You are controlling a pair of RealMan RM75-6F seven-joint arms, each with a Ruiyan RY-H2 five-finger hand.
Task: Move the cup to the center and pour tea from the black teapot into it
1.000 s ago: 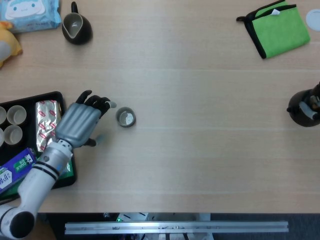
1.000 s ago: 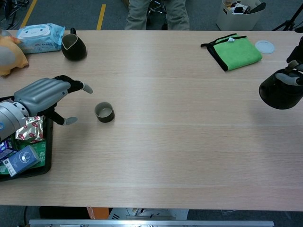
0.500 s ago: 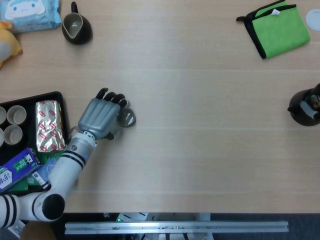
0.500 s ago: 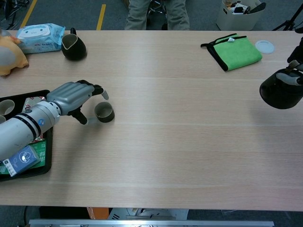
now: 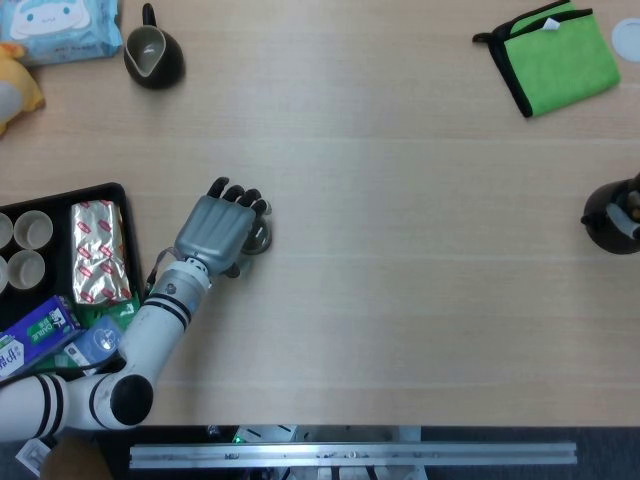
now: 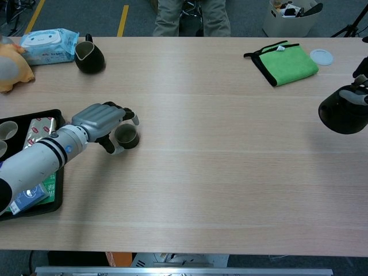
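Note:
A small dark cup (image 5: 259,238) (image 6: 127,137) stands on the table, left of centre. My left hand (image 5: 218,230) (image 6: 102,119) is open round it, with the fingers behind its far side and the thumb at its near side. At the right edge, my right hand (image 6: 357,86) holds the black teapot (image 5: 608,218) (image 6: 342,115) by its top, and it looks lifted off the table. Only part of that hand shows.
A black tray (image 5: 112,192) (image 6: 34,115) at the left holds pale cups, a foil pack and blue packets. A black pitcher (image 5: 153,55) (image 6: 89,56), a wipes pack (image 5: 60,25) and a yellow toy (image 5: 15,90) sit at the far left. A green cloth (image 5: 558,55) (image 6: 286,62) and white lid (image 6: 321,56) lie far right.
My left hand has moved right from beside the tray and brought its open fingers round the cup. The cup has stayed in place. The teapot has drifted slightly to the right.

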